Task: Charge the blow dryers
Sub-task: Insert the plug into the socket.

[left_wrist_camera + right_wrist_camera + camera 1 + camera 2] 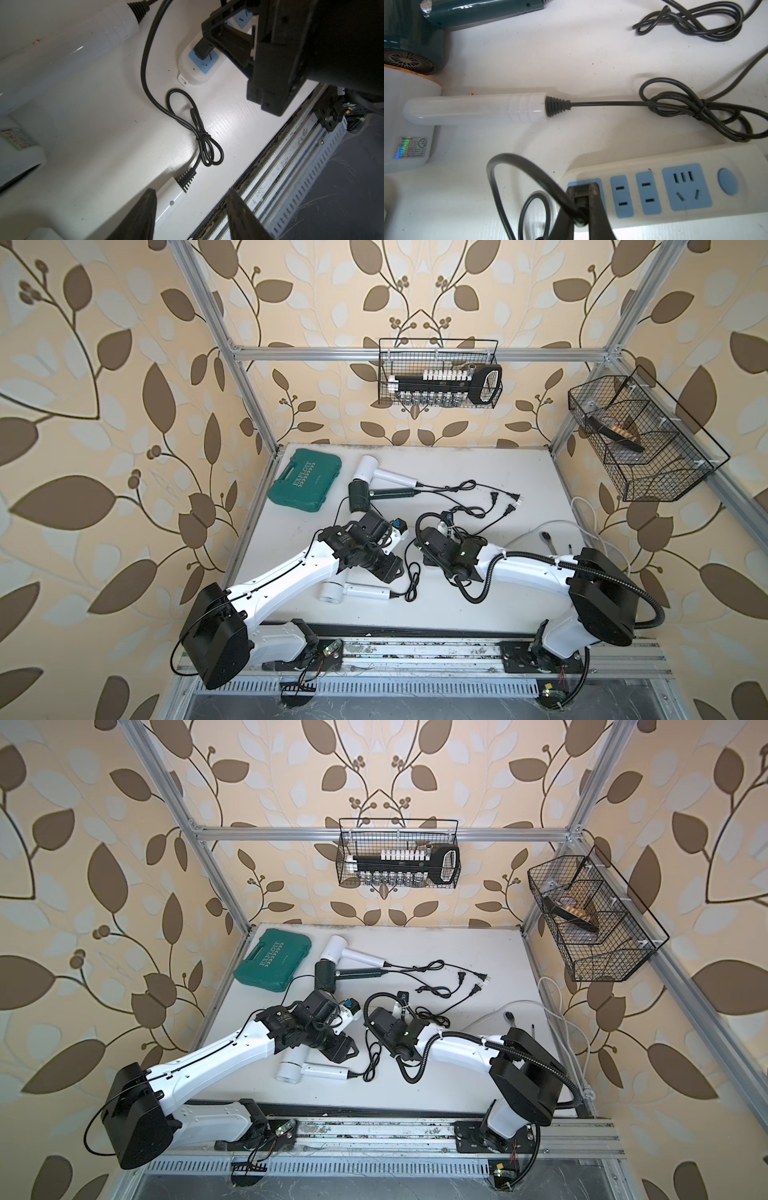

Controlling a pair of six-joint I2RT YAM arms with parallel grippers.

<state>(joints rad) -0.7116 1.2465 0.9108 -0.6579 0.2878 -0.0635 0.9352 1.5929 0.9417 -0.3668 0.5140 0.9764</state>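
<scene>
- teal case [305,480] at table's [498,472] far-left corner
- far white blow dryer [368,467] and dark green blow dryer [360,495] side by side, just right of case
- near white blow dryer [332,591] by front edge; left end effector [191,209] over its handle, jaws apart, empty
- right end effector [583,204] clamped on black plug [202,51] at power strip's [654,164] end socket, mid-table

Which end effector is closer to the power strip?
Right. The right end effector is at the end socket of the power strip, shut on a black plug. The left end effector hangs open above a white blow dryer, clear of the strip.
</scene>
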